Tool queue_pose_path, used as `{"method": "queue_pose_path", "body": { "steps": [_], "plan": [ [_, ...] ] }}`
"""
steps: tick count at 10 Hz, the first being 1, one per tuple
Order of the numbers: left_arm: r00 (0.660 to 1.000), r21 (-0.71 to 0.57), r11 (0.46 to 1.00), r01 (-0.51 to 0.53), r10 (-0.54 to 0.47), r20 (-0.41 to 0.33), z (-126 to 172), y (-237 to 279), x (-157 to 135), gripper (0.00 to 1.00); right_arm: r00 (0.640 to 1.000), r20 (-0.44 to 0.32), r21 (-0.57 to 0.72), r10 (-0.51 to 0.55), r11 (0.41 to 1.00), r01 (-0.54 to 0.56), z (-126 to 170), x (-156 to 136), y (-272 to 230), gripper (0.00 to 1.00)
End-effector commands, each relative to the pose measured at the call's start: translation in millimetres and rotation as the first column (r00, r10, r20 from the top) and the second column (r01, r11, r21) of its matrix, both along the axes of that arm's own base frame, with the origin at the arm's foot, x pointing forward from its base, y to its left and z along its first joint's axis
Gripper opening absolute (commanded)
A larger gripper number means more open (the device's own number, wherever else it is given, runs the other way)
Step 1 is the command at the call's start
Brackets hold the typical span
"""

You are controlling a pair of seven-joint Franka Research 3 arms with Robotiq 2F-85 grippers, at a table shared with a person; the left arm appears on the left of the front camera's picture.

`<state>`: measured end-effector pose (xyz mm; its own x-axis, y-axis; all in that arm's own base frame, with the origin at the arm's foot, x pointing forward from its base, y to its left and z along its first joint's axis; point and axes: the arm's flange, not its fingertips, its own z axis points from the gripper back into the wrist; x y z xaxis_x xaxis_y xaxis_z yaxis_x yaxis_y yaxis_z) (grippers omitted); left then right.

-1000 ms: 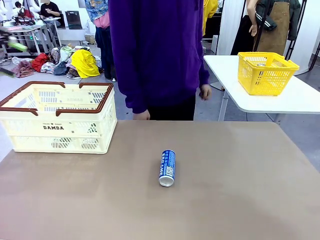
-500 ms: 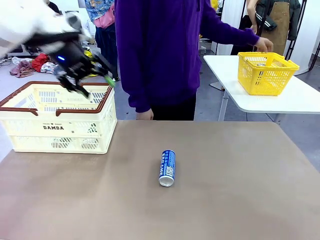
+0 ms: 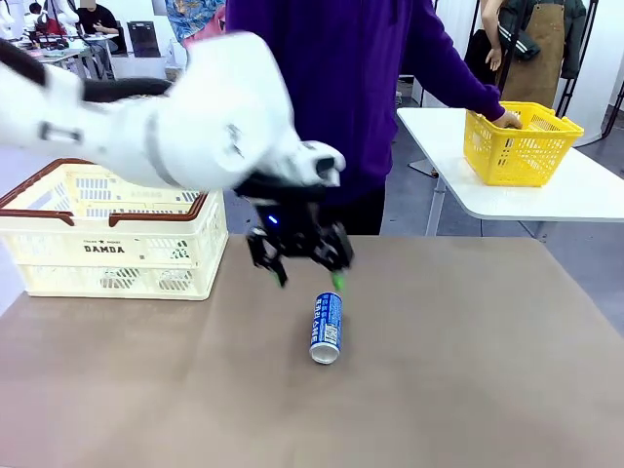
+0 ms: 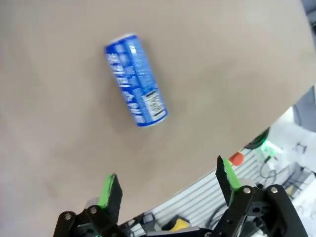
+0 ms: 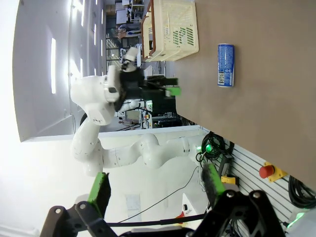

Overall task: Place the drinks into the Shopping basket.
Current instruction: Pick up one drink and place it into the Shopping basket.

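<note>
One blue drink can [image 3: 327, 328] with white print lies on its side in the middle of the brown table. My left gripper [image 3: 309, 277] hangs open and empty well above the table, without touching it. In the left wrist view the can [image 4: 136, 80] lies ahead of the spread green pads [image 4: 109, 190]. The cream Shopping basket [image 3: 58, 251] with its brown rim stands at the table's far left. From the right wrist view, the can [image 5: 226, 65] and the basket [image 5: 172, 29] lie far off, and my right gripper [image 5: 155, 185] is open with nothing between its fingers.
A person in a purple top stands at the far edge and reaches a hand [image 3: 507, 119] into a yellow mesh basket [image 3: 522, 144] on a white side table [image 3: 585, 190]. Bare tabletop surrounds the can.
My left arm has swung from over the Shopping basket to the table's middle, above the blue can. The person's hand has stretched out into the yellow basket.
</note>
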<state>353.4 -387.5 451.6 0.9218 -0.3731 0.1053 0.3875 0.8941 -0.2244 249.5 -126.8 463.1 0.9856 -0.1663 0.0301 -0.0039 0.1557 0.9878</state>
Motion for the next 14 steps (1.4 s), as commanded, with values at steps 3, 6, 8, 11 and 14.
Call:
{"method": "queue_pose_path", "body": {
  "steps": [3,6,8,11,14],
  "plan": [
    [0.994,0.110,0.992,-0.062,0.052,0.094,-46,-29,29,1.00,1.000,-0.007,0.027,-0.013,1.000,0.013,7,3,2,1.00],
    [0.998,0.100,0.995,-0.012,0.005,0.065,-49,-25,21,1.00,1.000,-0.007,0.027,-0.013,1.000,0.013,7,3,2,1.00],
    [0.998,0.091,0.996,-0.009,0.003,0.069,-52,-27,26,1.00,1.000,-0.007,0.027,-0.013,1.000,0.013,7,3,2,1.00],
    [0.979,0.068,0.980,-0.185,0.177,0.105,-88,-22,41,1.00,1.000,-0.007,0.027,-0.013,1.000,0.013,7,3,2,1.00],
    [0.992,0.011,0.993,-0.119,0.119,0.041,-83,10,39,1.00,1.000,-0.007,0.027,-0.013,1.000,0.013,7,3,2,1.00]
  ]
}}
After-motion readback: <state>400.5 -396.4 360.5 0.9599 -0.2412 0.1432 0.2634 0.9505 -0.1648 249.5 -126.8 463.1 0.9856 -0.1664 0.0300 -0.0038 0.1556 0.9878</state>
